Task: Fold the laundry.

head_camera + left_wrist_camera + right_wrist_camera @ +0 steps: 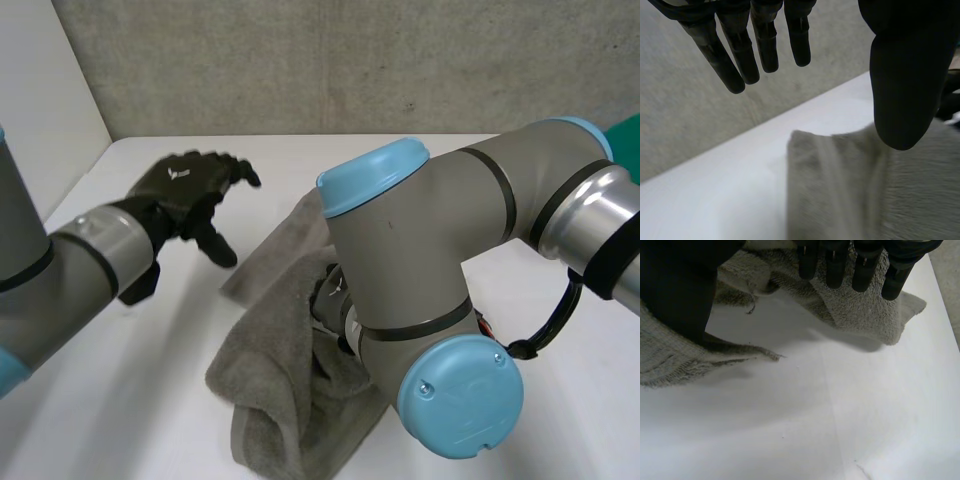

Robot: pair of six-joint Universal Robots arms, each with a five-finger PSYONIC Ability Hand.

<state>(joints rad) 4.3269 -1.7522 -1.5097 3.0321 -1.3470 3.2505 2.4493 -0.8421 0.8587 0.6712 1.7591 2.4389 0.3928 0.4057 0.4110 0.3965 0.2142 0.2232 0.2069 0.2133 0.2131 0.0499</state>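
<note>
Hovering above the white table [110, 400], the left hand [190, 190] is loose and relaxed with its fingers [735, 55] spread, gripping nothing. The grey towel [270, 370] is just beside it, not touching, lying bunched and rumpled in the middle of the table. The right hand [675, 285] is down in the towel's folds, under the bent right arm [420, 250]. Honestly can't tell if it's grasping the cloth. One towel edge there sits raised off the table.

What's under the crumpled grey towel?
Bare white table shows beneath the towel's lifted edge. Anything under its bunched middle is hidden by the cloth itself and by the right arm above it.
</note>
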